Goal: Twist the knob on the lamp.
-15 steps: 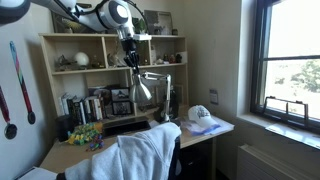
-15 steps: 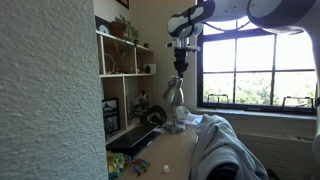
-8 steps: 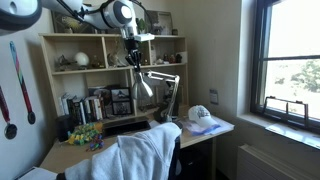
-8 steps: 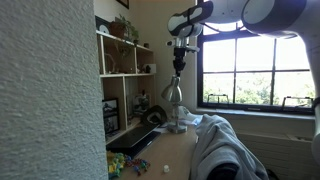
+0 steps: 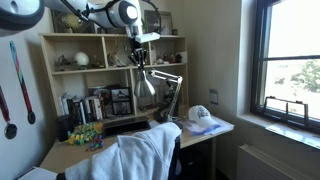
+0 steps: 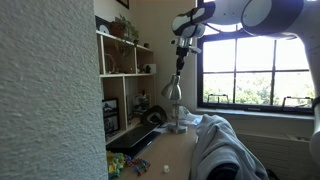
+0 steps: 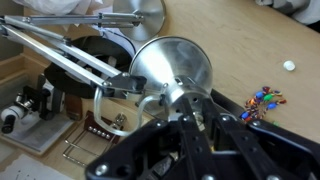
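Note:
The silvery-grey lamp [image 5: 147, 87] stands on the desk in front of the shelves, cone shade pointing down; it also shows in the other exterior view [image 6: 172, 93]. My gripper [image 5: 141, 63] hangs slightly tilted down onto the top of the shade [image 6: 181, 64]. In the wrist view the shade [image 7: 170, 62] lies right under my gripper [image 7: 188, 112]. The dark fingers [image 7: 160, 140] are drawn close together around the small knob at the shade's top, which they mostly hide. The lamp's thin arms [image 7: 60, 50] run to its round base [image 7: 140, 12].
A wooden shelf unit [image 5: 100, 62] with books and trinkets stands behind the lamp. On the desk lie a white cap [image 5: 201, 114], a colourful toy [image 5: 85, 133] and a laptop [image 6: 135, 138]. A white cloth [image 5: 140, 155] drapes the chair in front. A window [image 5: 295, 60] is alongside.
My gripper has shifted a little sideways, away from the shelves' middle, and the lamp shade has moved with it. The lamp arms have swung slightly.

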Controlling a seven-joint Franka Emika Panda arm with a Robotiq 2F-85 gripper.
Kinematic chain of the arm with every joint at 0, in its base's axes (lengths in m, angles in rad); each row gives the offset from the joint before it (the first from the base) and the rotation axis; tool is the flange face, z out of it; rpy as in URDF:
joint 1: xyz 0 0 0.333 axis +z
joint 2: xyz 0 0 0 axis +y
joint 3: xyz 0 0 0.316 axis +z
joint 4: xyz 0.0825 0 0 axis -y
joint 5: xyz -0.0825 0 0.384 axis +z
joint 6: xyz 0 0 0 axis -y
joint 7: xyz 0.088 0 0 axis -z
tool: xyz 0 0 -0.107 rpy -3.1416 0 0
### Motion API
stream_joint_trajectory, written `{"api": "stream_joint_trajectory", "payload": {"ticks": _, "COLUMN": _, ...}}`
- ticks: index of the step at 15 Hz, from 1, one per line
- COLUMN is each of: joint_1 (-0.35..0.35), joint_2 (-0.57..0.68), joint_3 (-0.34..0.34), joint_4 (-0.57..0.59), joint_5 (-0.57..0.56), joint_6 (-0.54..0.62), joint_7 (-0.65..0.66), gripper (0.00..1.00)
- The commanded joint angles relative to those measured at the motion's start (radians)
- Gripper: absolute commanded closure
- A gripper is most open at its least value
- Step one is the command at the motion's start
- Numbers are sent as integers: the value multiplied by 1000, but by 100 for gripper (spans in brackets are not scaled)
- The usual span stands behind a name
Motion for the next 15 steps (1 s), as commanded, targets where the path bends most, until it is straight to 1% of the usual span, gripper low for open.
{"api": "stream_joint_trajectory", "payload": {"ticks": 1, "joint_1": 6, "joint_2": -24, "joint_3": -8, "joint_4": -28, "joint_5": 3, "joint_6": 55, "joint_7": 112, "gripper": 94}}
{"api": "stream_joint_trajectory", "payload": {"ticks": 6, "joint_1": 28, "joint_2": -67, "joint_3": -11, "joint_4": -92, "joint_5": -43, "joint_6": 130, "joint_7": 261, "gripper": 94}}
{"api": "stream_joint_trajectory", "payload": {"ticks": 10, "joint_1": 48, "joint_2": -116, "joint_3": -9, "joint_4": -156, "joint_5": -93, "joint_6": 134, "joint_7": 376, "gripper": 94}}
{"api": "stream_joint_trajectory", "payload": {"ticks": 15, "joint_1": 64, "joint_2": -172, "joint_3": -8, "joint_4": -239, "joint_5": -158, "joint_6": 173, "joint_7": 545, "gripper": 94}}
